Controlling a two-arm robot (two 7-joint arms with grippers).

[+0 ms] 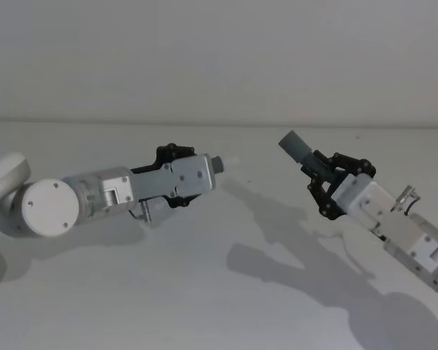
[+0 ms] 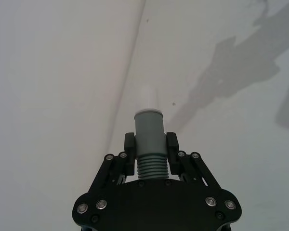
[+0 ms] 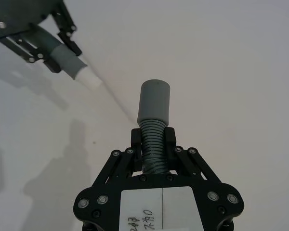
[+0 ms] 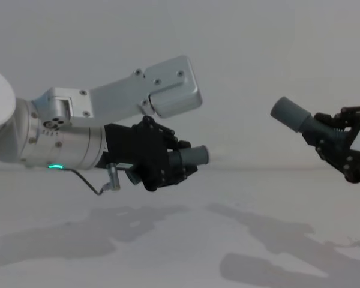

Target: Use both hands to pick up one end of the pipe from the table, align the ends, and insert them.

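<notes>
Both hands hold pipe pieces in the air above the white table [image 1: 204, 292]. My left gripper [image 1: 206, 170] [image 2: 151, 148] [image 4: 171, 162] is shut on the short pipe piece [image 2: 150, 163], just behind its grey collar. The white spigot tip [image 2: 148, 98] points toward the right arm. My right gripper [image 1: 327, 179] [image 3: 154, 143] [image 4: 331, 139] is shut on the ribbed part of the longer pipe piece [image 3: 153, 149]. Its smooth grey cuff [image 3: 155, 101] [image 1: 295, 146] [image 4: 290, 114] points up and left. The two ends are apart, with a clear gap between them. The right wrist view also takes in the left gripper [image 3: 58, 41] and the white tip [image 3: 89, 77].
The table's far edge meets a plain wall [image 1: 219, 122]. Arm shadows [image 1: 299, 255] fall on the table between and under the grippers. A thin cable loop [image 4: 102, 187] hangs below the left wrist.
</notes>
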